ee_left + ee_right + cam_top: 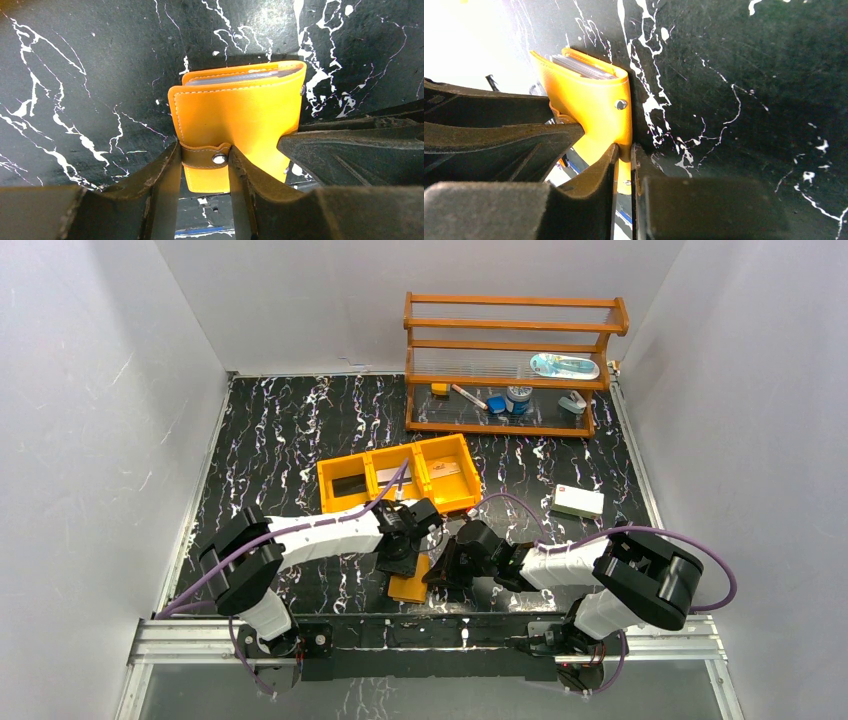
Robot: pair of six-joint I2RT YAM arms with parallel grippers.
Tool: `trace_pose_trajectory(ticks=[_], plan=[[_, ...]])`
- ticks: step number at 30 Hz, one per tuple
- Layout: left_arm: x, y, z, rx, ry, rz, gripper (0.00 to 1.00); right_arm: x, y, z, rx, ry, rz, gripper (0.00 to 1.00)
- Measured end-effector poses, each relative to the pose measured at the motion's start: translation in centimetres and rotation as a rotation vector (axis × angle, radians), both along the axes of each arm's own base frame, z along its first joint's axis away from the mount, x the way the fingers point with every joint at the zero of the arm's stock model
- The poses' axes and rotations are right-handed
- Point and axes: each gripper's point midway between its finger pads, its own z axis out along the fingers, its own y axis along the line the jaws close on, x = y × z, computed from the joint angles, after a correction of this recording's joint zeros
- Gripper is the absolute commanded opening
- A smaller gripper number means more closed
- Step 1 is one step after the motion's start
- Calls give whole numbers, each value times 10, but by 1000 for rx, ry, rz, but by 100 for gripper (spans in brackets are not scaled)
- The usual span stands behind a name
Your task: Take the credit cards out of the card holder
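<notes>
While both arms reach inward over the black marbled table (280, 430), the card holder (410, 588), a small orange-tan wallet folded shut, sits just in front of the orange tray (398, 472) (on the side nearer the arm bases), caught between the two grippers. Whether it rests on the table or is lifted off it cannot be told. The left gripper (205, 166), coming from the tray's left-hand end, has its dark fingers (160, 180) pressed against either side of the holder's snap tab (206, 156), so it is clamped on the holder there. The right gripper (624, 167), coming from below the tray's right-hand end, has its fingers drawn nearly together, pinching a thin edge of the holder's cover. The credit cards (235, 79) are inside the holder, visible only as a stack of pale grey edges between its covers. To the right of the tray lies a white box (578, 502); behind the tray stands a wooden shelf (510, 360).
</notes>
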Motion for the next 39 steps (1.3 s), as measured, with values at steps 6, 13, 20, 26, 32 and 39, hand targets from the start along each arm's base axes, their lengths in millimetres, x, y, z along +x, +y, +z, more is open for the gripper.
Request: trace_pose_trajectory(ticks=[6,13,20,26,32,39], plan=[[0,1,1,1,-16,2,4,0,0,0,-2,1,-2,13],[0,3,0,-130,-67,20,0,0,0,0,-2,1,-2,9],[1,5,-1,-251,-54,56,0,1,1,-1,-3,1,-2,8],[3,13,2,-392,-36,110,0,3,1,-1,-7,-4,-10,8],[5,16,5,-433,-30,120,23,4,1,0,-11,-6,-13,9],[6,18,14,-447,-47,112,55,4,1,0,-25,-6,-11,14]])
